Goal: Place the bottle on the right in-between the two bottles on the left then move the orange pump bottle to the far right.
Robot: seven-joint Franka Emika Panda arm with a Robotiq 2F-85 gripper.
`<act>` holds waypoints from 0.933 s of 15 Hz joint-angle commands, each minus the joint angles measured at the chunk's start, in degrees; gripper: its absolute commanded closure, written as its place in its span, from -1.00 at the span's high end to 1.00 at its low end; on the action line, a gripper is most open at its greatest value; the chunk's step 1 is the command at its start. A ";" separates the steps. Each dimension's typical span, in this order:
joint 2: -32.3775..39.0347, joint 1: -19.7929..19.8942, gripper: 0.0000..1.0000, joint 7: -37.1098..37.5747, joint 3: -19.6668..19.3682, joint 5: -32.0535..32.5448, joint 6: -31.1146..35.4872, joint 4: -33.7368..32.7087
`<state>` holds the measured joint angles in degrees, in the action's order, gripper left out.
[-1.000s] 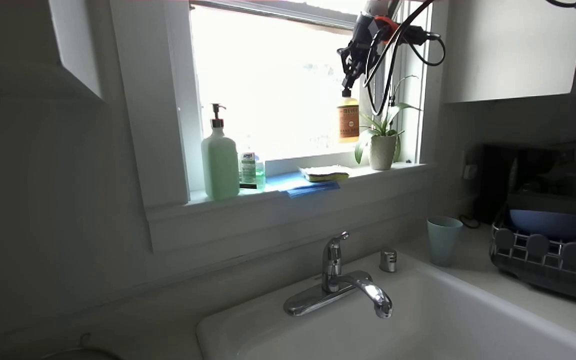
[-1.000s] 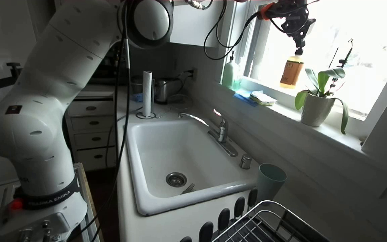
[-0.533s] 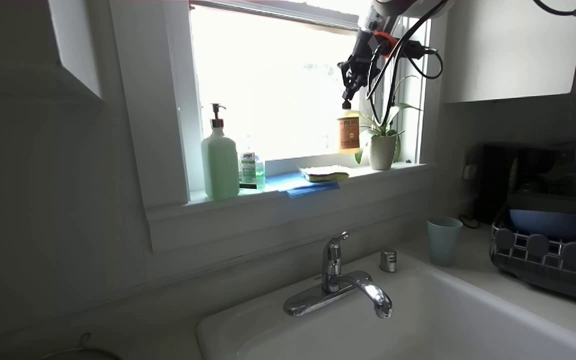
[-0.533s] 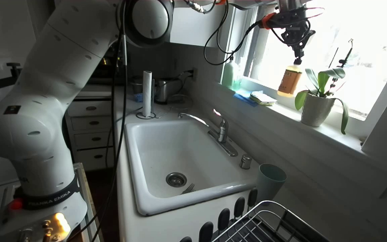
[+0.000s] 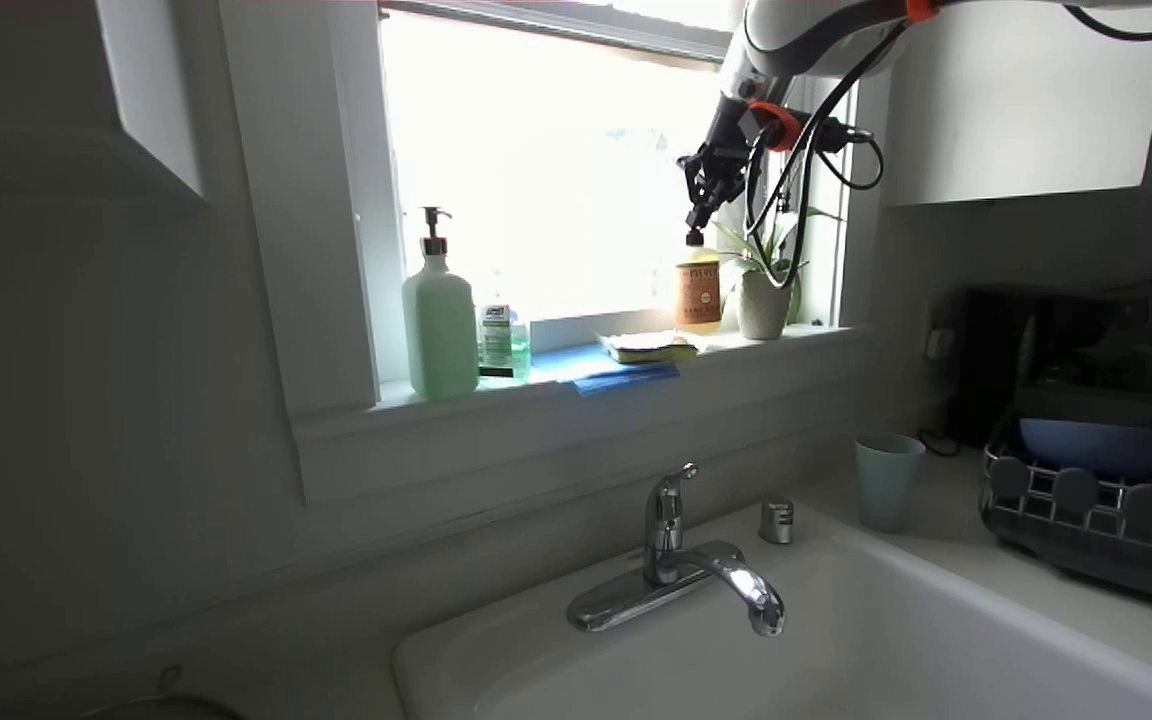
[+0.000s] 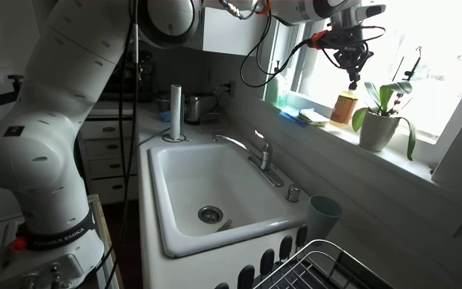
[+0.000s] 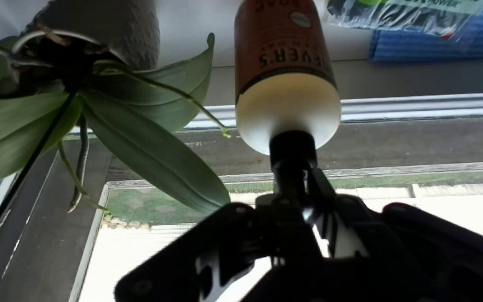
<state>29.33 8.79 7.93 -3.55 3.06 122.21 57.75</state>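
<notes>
The orange pump bottle (image 5: pixel 699 295) is upright, its base at or just above the window sill, between the sponge and the plant pot; I cannot tell if it touches. It also shows in an exterior view (image 6: pixel 343 107) and the wrist view (image 7: pixel 284 50). My gripper (image 5: pixel 697 218) is shut on its black pump top, also seen in the wrist view (image 7: pixel 298 181). A tall green pump bottle (image 5: pixel 441 330) stands at the sill's left end. A small labelled bottle (image 5: pixel 496 338) stands beside it, with green liquid at its right edge; whether that is another bottle I cannot tell.
A potted orchid (image 5: pixel 764 305) stands close right of the orange bottle; its leaves (image 7: pixel 153 147) reach near it. A sponge pack (image 5: pixel 651 347) and blue cloth (image 5: pixel 616 377) lie left of it. Below are the faucet (image 5: pixel 666 530), sink (image 6: pixel 163 200) and blue cup (image 5: pixel 886 480).
My gripper has moved straight down with the orange pump bottle, from well above the sill to sill level. The other bottles, sponge and plant have not moved.
</notes>
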 commanded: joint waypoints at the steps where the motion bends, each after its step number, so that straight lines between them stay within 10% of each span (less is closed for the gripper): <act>1: -5.21 0.60 -0.93 -1.19 0.64 -1.08 7.09 9.57; 4: -6.65 0.60 -0.93 -1.50 0.74 -1.13 10.79 13.56; 5: -6.65 0.55 -0.21 -1.56 0.69 -0.99 11.10 13.80; 14: -12.58 -0.58 0.91 -0.38 1.44 -0.57 9.27 15.97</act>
<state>21.13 8.58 7.70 -2.66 3.06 132.98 70.58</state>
